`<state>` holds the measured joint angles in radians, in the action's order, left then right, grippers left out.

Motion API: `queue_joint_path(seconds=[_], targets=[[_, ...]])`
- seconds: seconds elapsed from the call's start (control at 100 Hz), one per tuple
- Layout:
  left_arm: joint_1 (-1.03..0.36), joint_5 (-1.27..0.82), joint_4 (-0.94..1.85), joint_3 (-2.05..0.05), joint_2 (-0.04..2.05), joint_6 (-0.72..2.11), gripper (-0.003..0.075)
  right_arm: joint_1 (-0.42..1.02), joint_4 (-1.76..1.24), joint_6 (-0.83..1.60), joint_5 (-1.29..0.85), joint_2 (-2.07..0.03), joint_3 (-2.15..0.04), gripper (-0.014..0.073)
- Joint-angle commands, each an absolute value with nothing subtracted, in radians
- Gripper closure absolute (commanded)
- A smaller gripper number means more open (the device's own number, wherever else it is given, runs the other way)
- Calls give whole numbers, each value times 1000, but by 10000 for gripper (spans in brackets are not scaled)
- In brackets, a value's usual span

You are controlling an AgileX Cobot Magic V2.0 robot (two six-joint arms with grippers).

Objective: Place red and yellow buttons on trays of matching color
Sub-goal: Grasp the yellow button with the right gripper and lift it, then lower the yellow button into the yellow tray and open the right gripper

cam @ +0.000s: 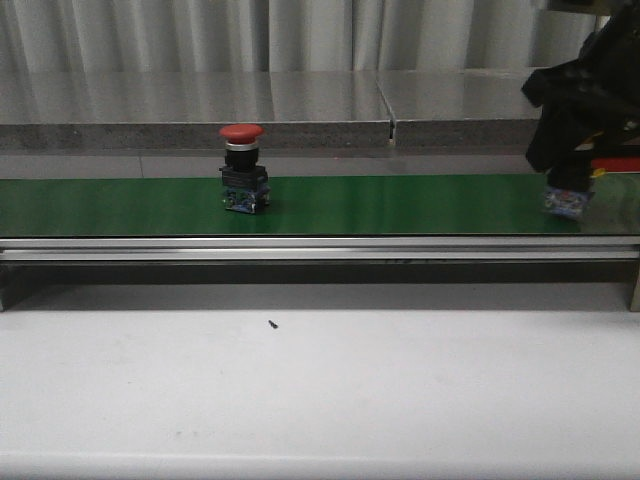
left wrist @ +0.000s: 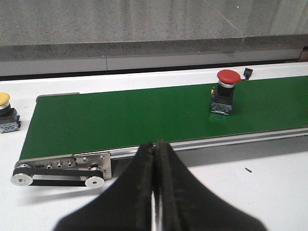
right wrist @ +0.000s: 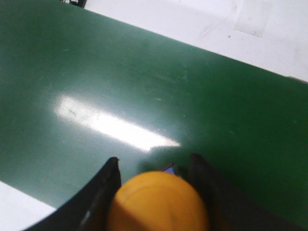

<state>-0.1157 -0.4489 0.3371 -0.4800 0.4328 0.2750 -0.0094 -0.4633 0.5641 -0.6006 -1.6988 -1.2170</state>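
A red button [cam: 242,170] stands upright on the green belt [cam: 400,205]; the left wrist view shows the red button [left wrist: 226,91] too. My left gripper [left wrist: 156,143] is shut and empty, hanging over the white table in front of the belt, well away from it. My right gripper [right wrist: 154,166] is low over the belt at the far right, its fingers shut on a yellow button [right wrist: 159,202]. Only that button's blue base [cam: 565,203] shows below the arm in the front view. Another yellow button [left wrist: 6,111] sits on the table past the belt's end. No tray is clearly in view.
The belt's aluminium frame [cam: 320,248] runs across in front of me, with its drive pulleys [left wrist: 57,177] at one end. A small dark speck [cam: 272,323] lies on the white table. A red strip [cam: 618,163] shows behind the right arm; I cannot tell what it is.
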Motion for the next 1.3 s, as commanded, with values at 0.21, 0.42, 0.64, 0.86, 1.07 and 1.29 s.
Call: queue_joint_path(seconds=[0.21, 0.42, 0.64, 0.86, 1.07, 1.29], targets=[[-124, -374, 358, -507, 437, 272, 739, -280, -482, 538, -714, -1426, -1250, 471], [-124, -374, 358, -507, 437, 272, 739, -580, -482, 461, -778, -1400, -1236, 471], [-124, -374, 358, -507, 437, 272, 739, -705, -482, 409, -691, -1456, -1151, 471], [-124, -374, 358, -507, 437, 272, 739, -705, -455, 409, -585, -1560, -1068, 471], [-124, -374, 358, -507, 437, 272, 739, -705, -452, 409, -538, -1631, -1049, 471], [-124, -374, 358, -507, 437, 272, 739, -705, -443, 409, -518, -1683, -1049, 471]])
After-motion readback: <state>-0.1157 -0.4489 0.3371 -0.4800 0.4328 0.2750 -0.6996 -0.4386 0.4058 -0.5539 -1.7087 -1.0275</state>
